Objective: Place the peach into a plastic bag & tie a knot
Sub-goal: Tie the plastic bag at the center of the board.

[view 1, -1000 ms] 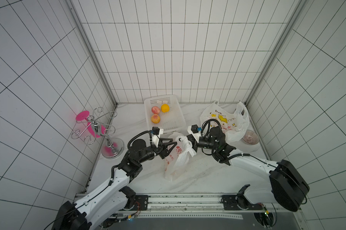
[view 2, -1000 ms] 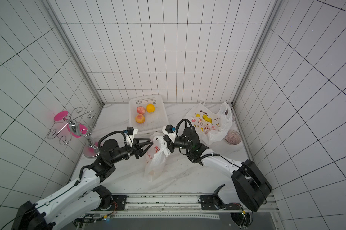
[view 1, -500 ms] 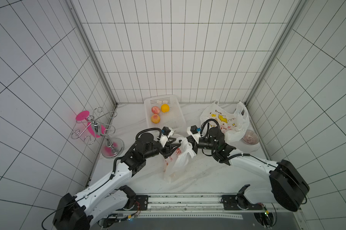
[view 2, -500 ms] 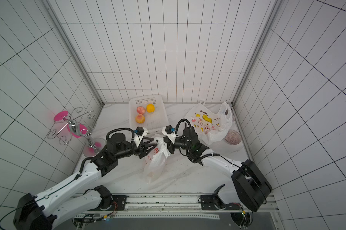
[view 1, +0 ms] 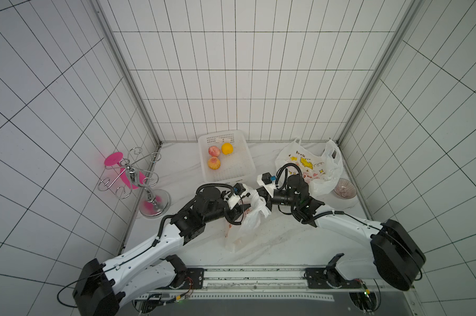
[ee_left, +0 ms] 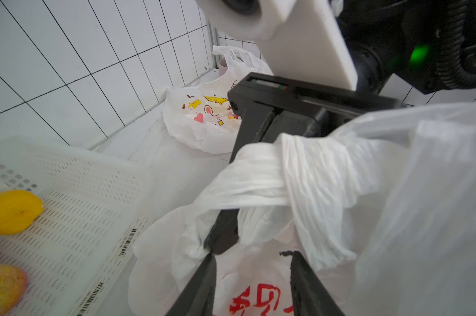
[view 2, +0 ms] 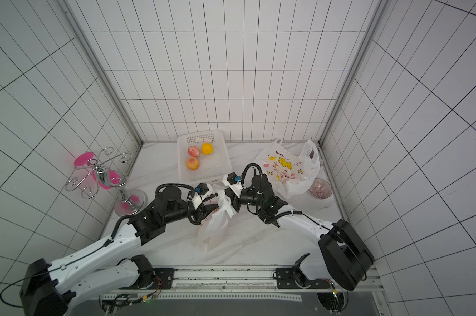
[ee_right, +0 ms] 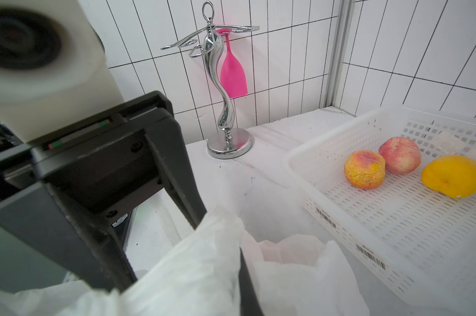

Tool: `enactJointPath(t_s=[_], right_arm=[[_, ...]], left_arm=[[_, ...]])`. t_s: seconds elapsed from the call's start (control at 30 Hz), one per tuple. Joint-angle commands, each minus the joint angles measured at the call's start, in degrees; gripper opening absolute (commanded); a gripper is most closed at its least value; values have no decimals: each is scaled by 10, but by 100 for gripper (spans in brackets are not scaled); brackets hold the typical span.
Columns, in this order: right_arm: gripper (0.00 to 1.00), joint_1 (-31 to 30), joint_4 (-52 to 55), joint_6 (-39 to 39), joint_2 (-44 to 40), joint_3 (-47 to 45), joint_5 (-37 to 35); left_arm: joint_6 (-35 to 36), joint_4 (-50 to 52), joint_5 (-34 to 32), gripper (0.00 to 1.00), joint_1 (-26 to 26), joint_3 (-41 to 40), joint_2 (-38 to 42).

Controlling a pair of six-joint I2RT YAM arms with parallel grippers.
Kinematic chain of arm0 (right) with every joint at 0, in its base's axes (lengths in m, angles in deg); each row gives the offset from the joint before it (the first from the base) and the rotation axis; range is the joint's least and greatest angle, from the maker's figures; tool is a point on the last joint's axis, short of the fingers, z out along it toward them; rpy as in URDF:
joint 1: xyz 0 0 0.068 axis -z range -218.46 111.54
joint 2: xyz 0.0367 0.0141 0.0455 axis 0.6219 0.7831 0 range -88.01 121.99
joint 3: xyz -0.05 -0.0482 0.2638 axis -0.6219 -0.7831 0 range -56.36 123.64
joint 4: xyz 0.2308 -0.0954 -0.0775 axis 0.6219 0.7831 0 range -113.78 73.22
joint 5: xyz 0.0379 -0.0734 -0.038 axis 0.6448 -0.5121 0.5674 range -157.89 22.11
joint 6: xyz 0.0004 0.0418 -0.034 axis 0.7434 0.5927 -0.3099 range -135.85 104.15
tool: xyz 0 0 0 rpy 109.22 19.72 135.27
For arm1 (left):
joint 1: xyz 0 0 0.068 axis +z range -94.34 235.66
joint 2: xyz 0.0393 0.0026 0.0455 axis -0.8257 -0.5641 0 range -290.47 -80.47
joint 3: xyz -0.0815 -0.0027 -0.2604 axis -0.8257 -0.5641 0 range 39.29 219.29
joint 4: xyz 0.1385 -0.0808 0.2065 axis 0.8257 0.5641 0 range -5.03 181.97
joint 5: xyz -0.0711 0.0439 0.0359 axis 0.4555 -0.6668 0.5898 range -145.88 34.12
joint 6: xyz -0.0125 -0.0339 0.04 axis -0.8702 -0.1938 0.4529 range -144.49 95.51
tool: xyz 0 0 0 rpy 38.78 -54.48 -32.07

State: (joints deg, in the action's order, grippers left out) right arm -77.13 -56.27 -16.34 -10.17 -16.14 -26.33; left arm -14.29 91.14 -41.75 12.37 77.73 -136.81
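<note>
Plastic bag (view 1: pixel 245 223): white, red print, stands mid surface (view 1: pixel 280 243), top bunched btwn the two arms.
L end effector (ee_left: pixel 253 260): jaws apart, bag film btwn them; no pinch visible.
R end effector (ee_left: pixel 221 236): clenched on twisted bag handle, which wraps its fingers.
Fruit: peach (view 1: pixel 213 163) + 2nd peach (view 1: pixel 214 150) in white basket (view 1: pixel 239 171) behind bag, beside yellow fruit (view 1: pixel 227 148); inside bag – can't tell.
Far R: printed bag (view 1: pixel 310 167), bowl (view 1: pixel 344 187) just beside.

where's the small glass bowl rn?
In both top views, the glass bowl sits on the robot's right near the side wall, right beside the printed plastic bag.
</note>
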Motion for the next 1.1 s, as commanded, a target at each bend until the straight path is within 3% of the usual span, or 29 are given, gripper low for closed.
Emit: enactJointPath(t_s=[0.0, 0.23, 0.77, 0.93, 1.07], right_arm=[[2, -6, 7, -6, 3, 64, 16], [2, -8, 16, -10, 3, 66, 16], [1, -21, 29, -23, 2, 71, 21], [1, -26, 30, -25, 3, 71, 22], [1, -29, 32, -26, 5, 71, 23]], left_arm=[[33, -31, -43, 49, -14, 19, 2], [61, -46, -104, 57, -49, 17, 8], [67, -74, -82, 52, -50, 27, -26], [64, -74, -69, 42, -50, 31, -33], [61, -76, -61, 22, -50, 32, -33]])
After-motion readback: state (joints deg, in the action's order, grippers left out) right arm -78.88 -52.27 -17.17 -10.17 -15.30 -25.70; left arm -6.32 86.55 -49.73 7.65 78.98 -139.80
